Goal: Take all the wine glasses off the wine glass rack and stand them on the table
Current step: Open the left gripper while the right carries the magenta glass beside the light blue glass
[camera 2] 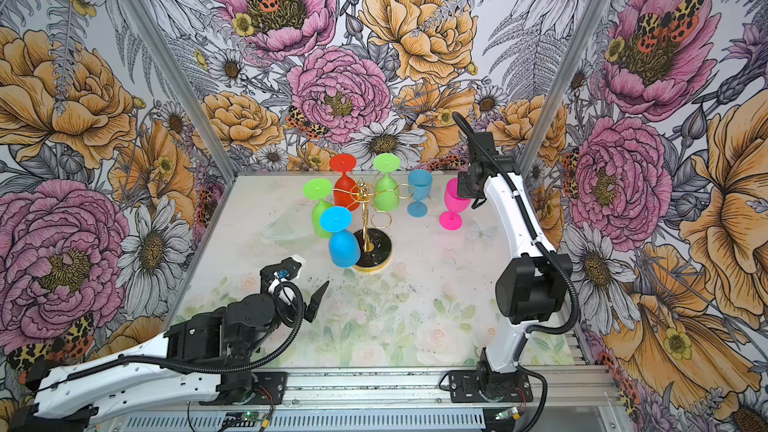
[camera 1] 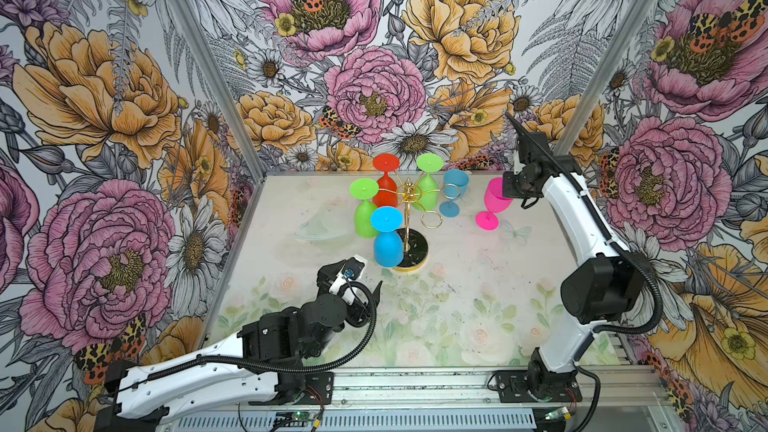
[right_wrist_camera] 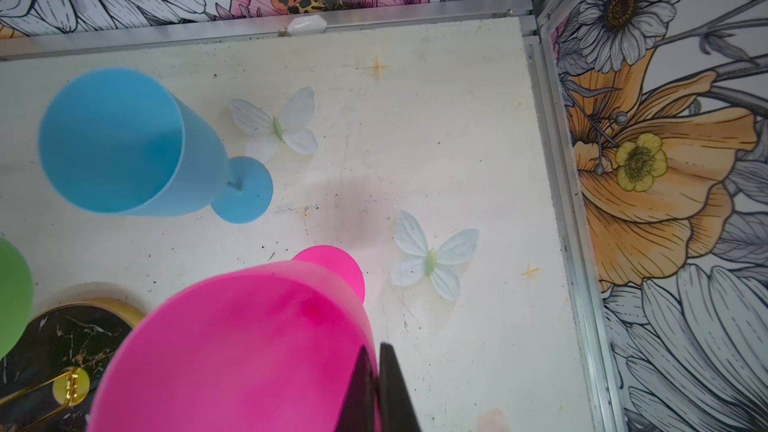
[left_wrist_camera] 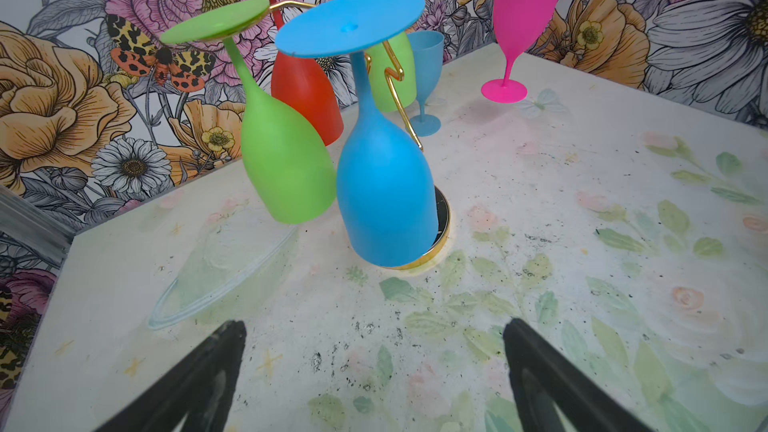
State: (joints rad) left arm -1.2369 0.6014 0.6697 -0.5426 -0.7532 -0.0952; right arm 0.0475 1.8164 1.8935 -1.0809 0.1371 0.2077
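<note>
A gold wire wine glass rack (camera 1: 409, 193) is seen standing near the middle of a pale, flower-printed table (camera 1: 457, 305), its round black base rimmed in gold. Four plastic glasses are hung upside down from its looped arms: a red glass (camera 1: 384, 193) and a green glass (camera 1: 428, 195) on the far side, a second green glass (camera 1: 365, 218) on the left, and a blue glass (camera 1: 387, 249) nearest the camera, its bowl hanging just above the base.

To the right of the rack, clear of its arms, an upright blue wine glass (camera 1: 455, 184) is stood on the table. Further right again, near the back right corner, a pink wine glass (camera 1: 494, 201) is shown upright and off the rack. Its rim is pinched by the right gripper (right_wrist_camera: 376, 351), whose fingers are pressed almost together, one inside the bowl and one outside. Whether the pink foot is resting on the table or held just above it cannot be told.

The left gripper (left_wrist_camera: 374, 323) is held high over the front left of the table, pointed towards the hanging blue glass and well short of it. Its fingers are spread wide and nothing is gripped between them.

A flat, printed shape (left_wrist_camera: 216, 276) is faintly made out on the table, left of the rack.
</note>
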